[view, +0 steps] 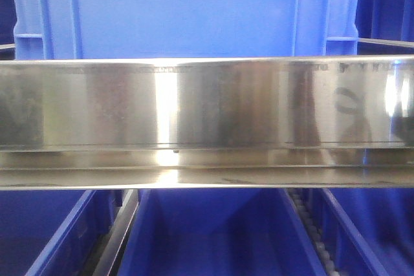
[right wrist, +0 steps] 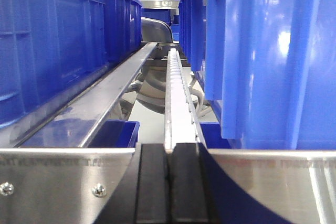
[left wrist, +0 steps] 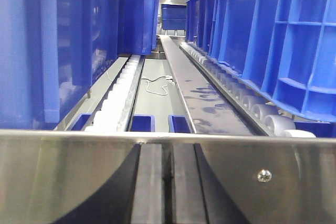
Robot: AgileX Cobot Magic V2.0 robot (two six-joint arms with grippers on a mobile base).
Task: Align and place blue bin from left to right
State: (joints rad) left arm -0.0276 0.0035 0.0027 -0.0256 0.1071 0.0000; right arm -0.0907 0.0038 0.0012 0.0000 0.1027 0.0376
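**Blue bin behind the shelf rail, both grippers empty**

The blue bin (view: 187,11) stands on the upper level just behind the steel rail (view: 207,108). Its ribbed front wall is parallel to the rail and roughly centred in the front view. It appears to lie between the arms, right of the left gripper (left wrist: 168,153) and left of the right gripper (right wrist: 170,153). Both grippers have their pads pressed together, hold nothing, and are clear of the bin. Roller tracks (left wrist: 122,90) run alongside. The bin looks squared to the rail, but whether its left-to-right placing is finished cannot be confirmed.
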